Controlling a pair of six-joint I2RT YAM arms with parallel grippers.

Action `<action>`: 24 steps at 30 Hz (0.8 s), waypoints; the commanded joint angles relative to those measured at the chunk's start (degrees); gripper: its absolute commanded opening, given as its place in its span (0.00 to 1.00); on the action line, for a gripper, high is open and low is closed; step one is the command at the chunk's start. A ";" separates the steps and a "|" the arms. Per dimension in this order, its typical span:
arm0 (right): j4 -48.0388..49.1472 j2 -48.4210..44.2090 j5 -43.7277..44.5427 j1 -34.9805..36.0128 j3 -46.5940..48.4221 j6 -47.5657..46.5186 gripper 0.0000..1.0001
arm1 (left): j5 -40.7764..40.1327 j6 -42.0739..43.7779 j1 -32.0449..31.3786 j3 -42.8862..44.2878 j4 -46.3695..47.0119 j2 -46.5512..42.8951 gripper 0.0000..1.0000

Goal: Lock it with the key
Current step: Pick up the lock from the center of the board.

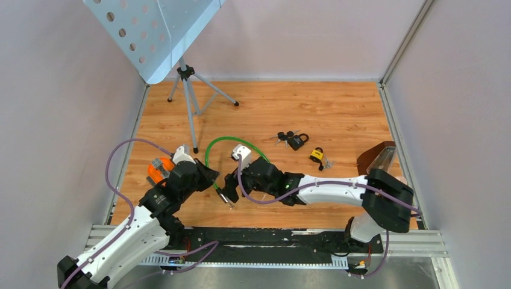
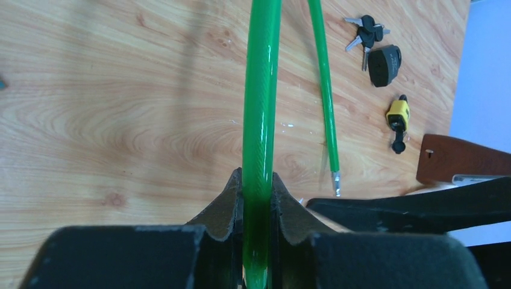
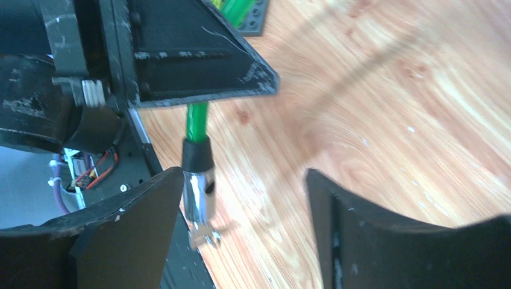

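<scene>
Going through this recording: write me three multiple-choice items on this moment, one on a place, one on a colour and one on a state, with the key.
1. Where do the black padlock and the yellow padlock lie?
A. on the wooden table
B. in a basket
C. on a shelf

2. What colour is the cable?
A. red
B. green
C. blue

3. The left pincer is:
A. wide open
B. shut on the cable
C. shut on a key

Key:
1 A: the top view shows both resting on the bare wood.
2 B: the cable is bright green in every view.
3 B: the left wrist view shows its fingers pressed against the cable on both sides.
</scene>
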 commanded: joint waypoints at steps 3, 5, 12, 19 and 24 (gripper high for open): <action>-2.87 -12.75 11.91 -1.48 -5.56 2.22 0.78 | 2.90 10.97 -0.01 3.24 5.84 -0.70 0.00; -5.86 -14.70 14.19 -3.85 -6.43 5.12 0.78 | 5.59 14.77 -0.02 4.82 6.92 0.29 0.00; -15.59 -15.72 20.21 -10.77 -8.19 14.30 0.75 | 10.42 26.53 0.01 12.24 3.92 4.74 0.00; -21.28 -11.51 26.67 -11.87 -7.14 16.20 0.75 | 14.64 34.91 -0.01 18.59 0.84 5.21 0.00; -19.55 -7.25 25.38 -12.40 -7.13 15.67 0.73 | 16.88 37.00 -0.01 19.00 1.44 3.93 0.00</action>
